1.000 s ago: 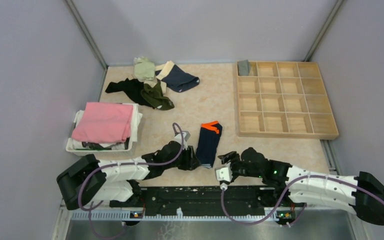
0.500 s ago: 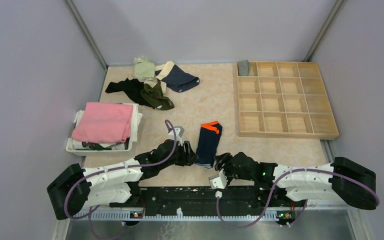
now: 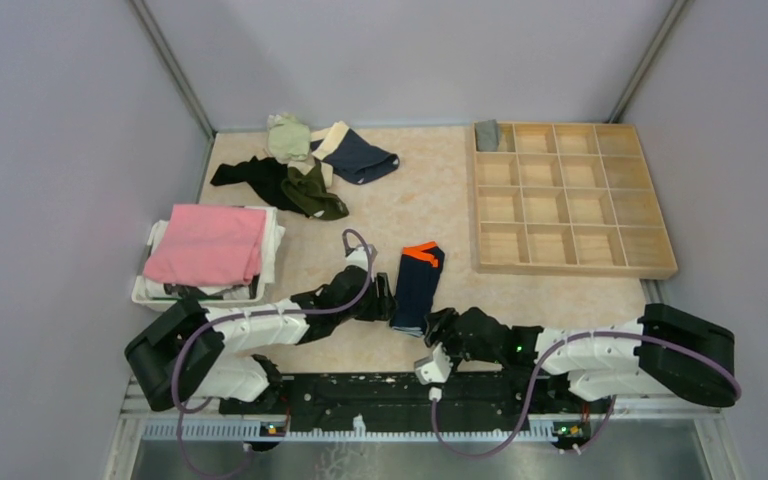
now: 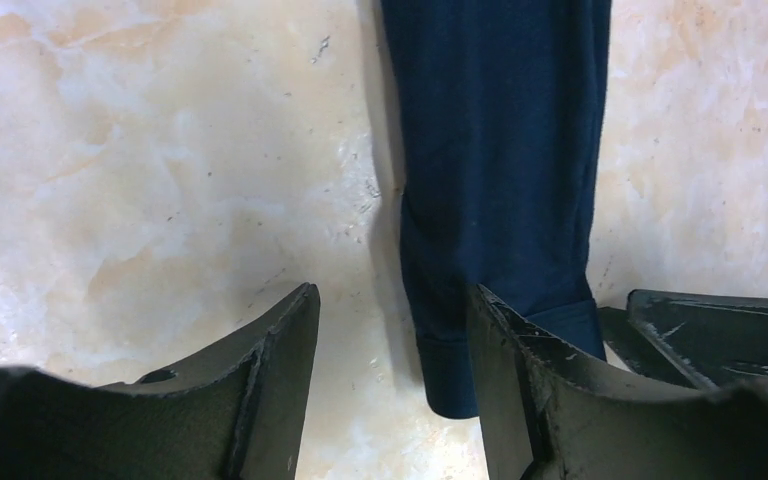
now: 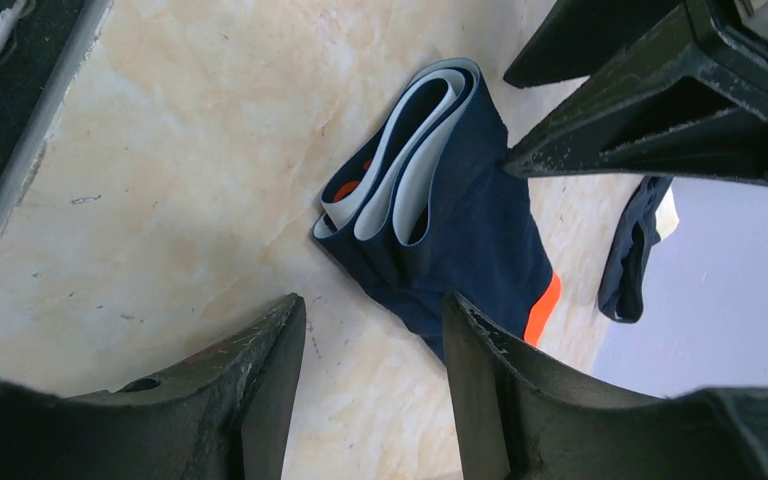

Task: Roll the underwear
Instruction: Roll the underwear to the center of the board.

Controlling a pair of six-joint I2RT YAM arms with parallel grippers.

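A folded navy underwear with orange stripes (image 3: pixel 418 283) lies as a long strip on the table, orange end away from me. In the left wrist view (image 4: pixel 500 150) its near end lies by my right finger. In the right wrist view (image 5: pixel 440 210) its layered white-lined end faces me. My left gripper (image 3: pixel 385 303) is open and empty at the strip's left near corner. My right gripper (image 3: pixel 433 325) is open and empty at the strip's right near corner. More underwear (image 3: pixel 305 160) lies in a pile at the back left.
A wooden compartment tray (image 3: pixel 566 198) stands at the right, with a grey roll (image 3: pixel 487 134) in its far-left cell. A white basket (image 3: pixel 152 290) with a folded pink cloth (image 3: pixel 208 243) stands at the left.
Both grippers have closed in on the near end of the navy strip: the left moved forward, the right moved down. The strip has not moved.
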